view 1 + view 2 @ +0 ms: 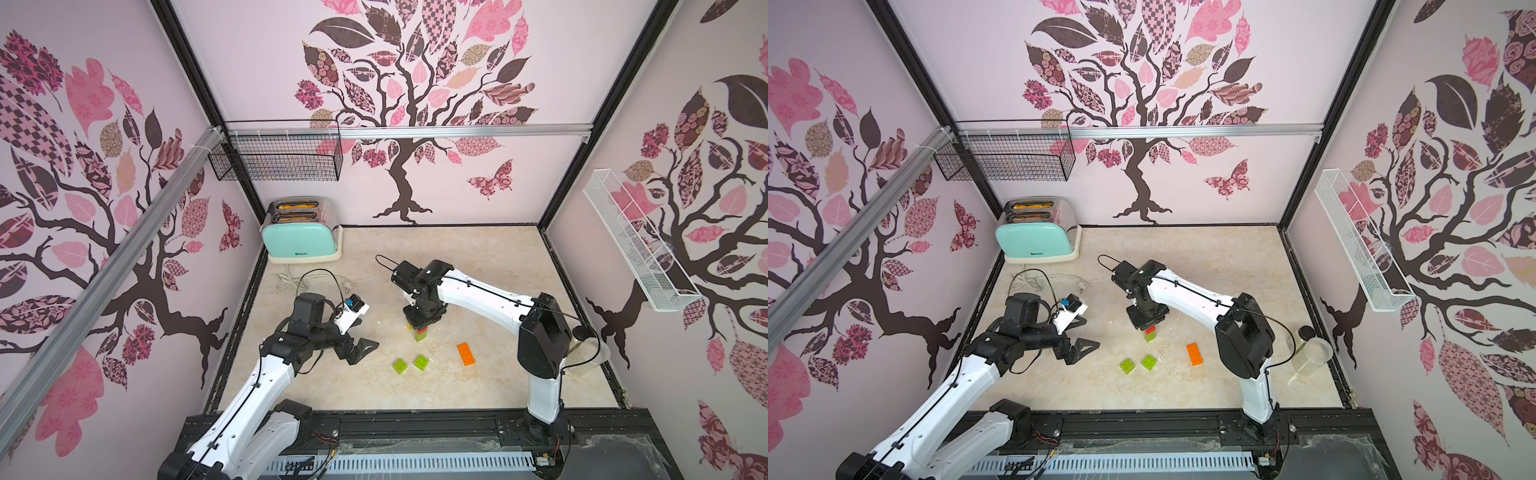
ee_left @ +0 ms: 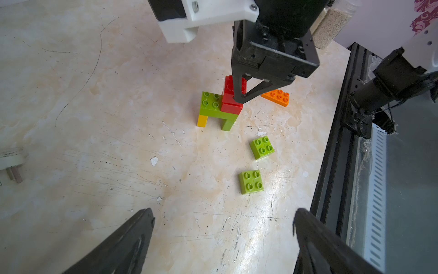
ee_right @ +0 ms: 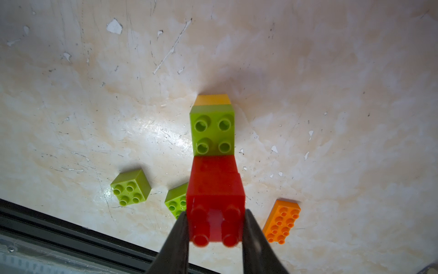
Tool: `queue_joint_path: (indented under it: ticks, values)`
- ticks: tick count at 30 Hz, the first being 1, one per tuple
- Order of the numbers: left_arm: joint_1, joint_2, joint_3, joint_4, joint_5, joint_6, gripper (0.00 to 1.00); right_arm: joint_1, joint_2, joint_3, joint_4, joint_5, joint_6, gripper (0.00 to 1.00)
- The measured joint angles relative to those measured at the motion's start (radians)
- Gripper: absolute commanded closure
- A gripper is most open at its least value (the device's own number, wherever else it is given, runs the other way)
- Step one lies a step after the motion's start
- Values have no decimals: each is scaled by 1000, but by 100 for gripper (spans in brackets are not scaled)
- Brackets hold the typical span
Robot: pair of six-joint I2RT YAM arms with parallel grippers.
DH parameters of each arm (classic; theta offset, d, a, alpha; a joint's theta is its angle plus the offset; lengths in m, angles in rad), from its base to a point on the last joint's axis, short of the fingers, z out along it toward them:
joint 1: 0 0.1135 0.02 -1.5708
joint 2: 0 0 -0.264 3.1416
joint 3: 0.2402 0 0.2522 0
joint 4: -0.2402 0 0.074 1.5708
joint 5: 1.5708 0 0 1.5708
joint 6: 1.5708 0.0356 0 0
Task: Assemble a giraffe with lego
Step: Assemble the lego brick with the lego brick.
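a clear jar (image 2: 331,26) near the right arm's base holds pale sandy grains, and a mint toaster (image 1: 300,237) at the back of the table (image 1: 478,266) shows something orange in its two slots. the half-built giraffe (image 2: 228,105) stands mid-table, yellow and green legs under a long green brick (image 2: 209,106), two red bricks stacked on one end, and the right gripper (image 3: 214,213) points down with narrow jaws pinching the top red brick (image 3: 215,187). the left gripper (image 2: 222,220) hangs apart, jaws spread wide; two green bricks (image 2: 262,147) (image 2: 251,182) and an orange brick (image 2: 276,96) lie loose nearby.
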Motion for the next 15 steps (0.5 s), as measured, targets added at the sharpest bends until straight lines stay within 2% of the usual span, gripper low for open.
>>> queue_joint_path:
  ticks: [15]
  values:
    - [0,0,-5,1,0,0,2,0,-35,-49,41,-2,29,86]
